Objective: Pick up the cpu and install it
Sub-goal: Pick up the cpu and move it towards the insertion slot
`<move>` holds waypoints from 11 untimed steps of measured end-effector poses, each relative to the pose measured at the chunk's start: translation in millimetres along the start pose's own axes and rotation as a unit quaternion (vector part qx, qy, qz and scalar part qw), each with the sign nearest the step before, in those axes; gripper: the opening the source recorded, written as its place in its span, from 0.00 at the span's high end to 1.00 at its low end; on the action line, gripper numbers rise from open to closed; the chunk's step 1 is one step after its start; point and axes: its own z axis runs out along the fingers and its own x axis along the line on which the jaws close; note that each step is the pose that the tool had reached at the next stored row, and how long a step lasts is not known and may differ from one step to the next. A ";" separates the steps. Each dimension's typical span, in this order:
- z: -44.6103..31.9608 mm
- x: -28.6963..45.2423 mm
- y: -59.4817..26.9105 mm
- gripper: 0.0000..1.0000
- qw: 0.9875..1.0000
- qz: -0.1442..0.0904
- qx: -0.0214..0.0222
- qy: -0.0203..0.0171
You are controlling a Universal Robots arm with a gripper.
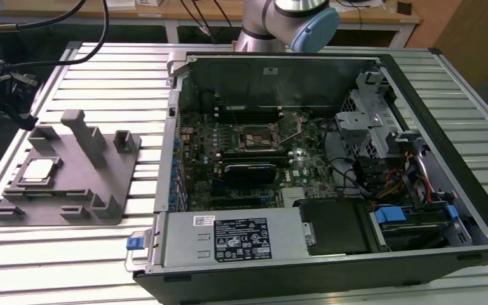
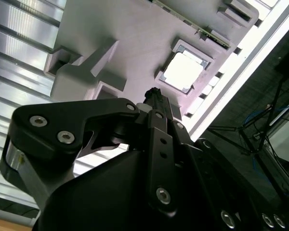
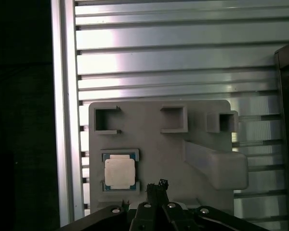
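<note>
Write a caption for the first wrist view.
The pincer hovers near the cpu lying in its gray holder.

The cpu (image 3: 119, 172) sits in the gray holder (image 3: 156, 151), end effector (image 3: 157, 186) hovering just beside

Lab; robot arm (image 1: 288, 19); slatted bench (image 1: 74, 254); open computer (image 1: 269, 79)

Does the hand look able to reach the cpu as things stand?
Probably yes: the cpu lies uncovered in its pocket on the gray holder, and the hand hangs above the holder close beside it.
</note>
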 end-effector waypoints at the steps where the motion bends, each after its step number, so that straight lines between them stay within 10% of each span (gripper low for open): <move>1: 0.8 0.2 -0.2 0.89 1.000 0.000 0.000 0.000; 11: 7.5 2.2 -1.4 0.89 1.000 0.000 -0.001 0.000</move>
